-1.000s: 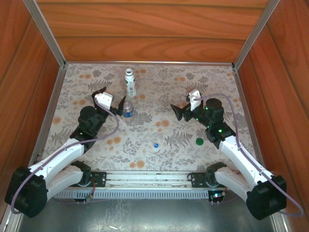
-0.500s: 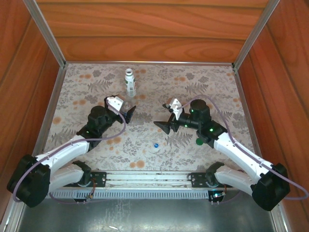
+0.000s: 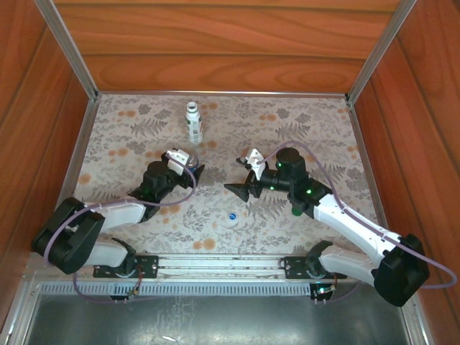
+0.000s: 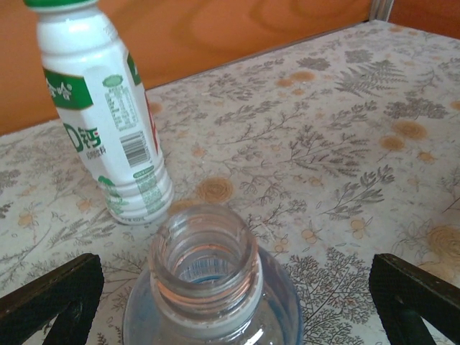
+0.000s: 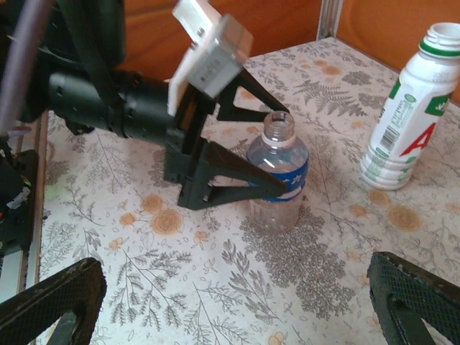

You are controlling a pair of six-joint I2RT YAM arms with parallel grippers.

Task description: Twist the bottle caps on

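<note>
Nearest you, the blue cap (image 3: 232,215) is lying on the tabletop (image 3: 287,129), with your right claw (image 3: 241,189) hanging released just beyond it. Farther in, your left claw (image 3: 192,165) is straddling the uncapped clear bottle (image 4: 205,248), fingers spread and gripping nothing, while the white bottle (image 4: 108,122) is standing open behind. An off-centre squeeze is likely risking a tipped clear bottle, and a shallow pinch could be sending the small cap skidding.

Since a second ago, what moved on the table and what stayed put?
The left hand swung right and now sits open around the clear bottle, not squeezing it yet. The right hand slid left toward the middle, open too. The white bottle and blue cap stayed put.
</note>
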